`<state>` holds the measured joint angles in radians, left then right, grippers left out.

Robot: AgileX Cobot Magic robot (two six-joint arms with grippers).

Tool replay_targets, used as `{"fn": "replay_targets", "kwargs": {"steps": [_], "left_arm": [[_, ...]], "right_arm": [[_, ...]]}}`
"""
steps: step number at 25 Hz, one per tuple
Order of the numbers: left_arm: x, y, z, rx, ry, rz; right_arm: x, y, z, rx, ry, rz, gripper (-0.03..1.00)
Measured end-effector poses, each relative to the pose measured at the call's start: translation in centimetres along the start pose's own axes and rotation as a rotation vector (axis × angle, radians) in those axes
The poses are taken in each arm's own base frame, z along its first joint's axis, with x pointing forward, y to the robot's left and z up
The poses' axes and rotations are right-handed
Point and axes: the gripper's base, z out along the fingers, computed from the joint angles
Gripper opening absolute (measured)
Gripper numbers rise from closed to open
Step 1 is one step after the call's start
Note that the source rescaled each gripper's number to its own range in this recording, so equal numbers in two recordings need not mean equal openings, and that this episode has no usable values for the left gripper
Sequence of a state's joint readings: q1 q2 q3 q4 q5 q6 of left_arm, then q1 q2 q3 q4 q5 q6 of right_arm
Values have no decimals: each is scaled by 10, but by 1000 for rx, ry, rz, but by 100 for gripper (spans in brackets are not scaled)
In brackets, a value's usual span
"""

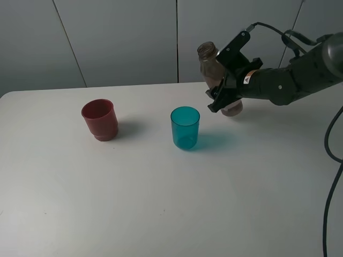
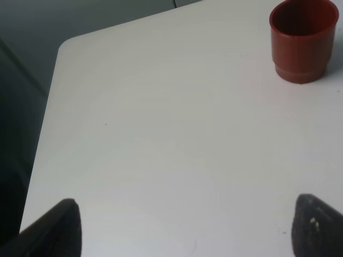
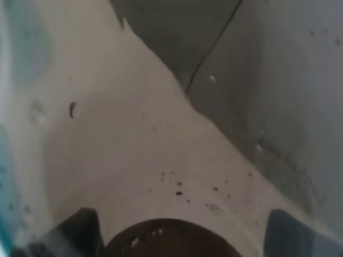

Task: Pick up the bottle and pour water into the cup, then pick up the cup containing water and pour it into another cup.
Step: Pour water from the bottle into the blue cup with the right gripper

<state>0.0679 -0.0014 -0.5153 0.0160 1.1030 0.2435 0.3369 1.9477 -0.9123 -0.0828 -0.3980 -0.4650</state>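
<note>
Hanging clear of the table [image 1: 161, 214] in the high view, the bottle [image 1: 210, 67] is clamped in the right gripper [image 1: 222, 91], with the jaws closed around its middle. Its neck is up and leans a touch to the left. That reads to me as a carry pose, with the mouth held high so nothing spills early. The teal cup [image 1: 185, 127] stands upright just left of the bottle and a little nearer. Well apart on the far left, the red cup [image 1: 100, 119] waits upright for the second pour. Nothing lies between bottle and teal cup, so the only thing to mind is the cup itself, which a low swing could knock.

Over to the left wrist view: the left gripper [image 2: 187, 230] has its fingers spread wide with nothing between them, above bare table. The red cup [image 2: 304, 40] stands some way ahead of it. I'd call this arm idle and out of the way.

Right wrist view now, and it's blurry. The bottle's [image 3: 169, 241] dark rounded body is wedged between the two fingers [image 3: 75, 233]. A teal smear at the edge may be the cup, but I cannot tell.
</note>
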Motion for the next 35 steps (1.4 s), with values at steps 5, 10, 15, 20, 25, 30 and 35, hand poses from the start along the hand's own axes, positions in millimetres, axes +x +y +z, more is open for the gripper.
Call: {"fn": "replay_targets", "kwargs": {"steps": [5, 10, 15, 20, 25, 30, 35], "left_arm": [[0, 0, 0, 0, 0, 0], [0, 0, 0, 0, 0, 0], [0, 0, 0, 0, 0, 0], [0, 0, 0, 0, 0, 0], [0, 0, 0, 0, 0, 0], [0, 0, 0, 0, 0, 0], [0, 0, 0, 0, 0, 0]], "right_arm": [[-4, -4, 0, 46, -38, -171, 2], [-6, -6, 0, 73, -58, -365, 2], [-10, -7, -1, 106, -84, -496, 2], [-6, -5, -4, 147, -112, -624, 2], [-6, -5, -5, 155, -112, -681, 2], [-7, -4, -5, 166, -109, -797, 2], [-8, -1, -5, 166, -110, -871, 2]]}}
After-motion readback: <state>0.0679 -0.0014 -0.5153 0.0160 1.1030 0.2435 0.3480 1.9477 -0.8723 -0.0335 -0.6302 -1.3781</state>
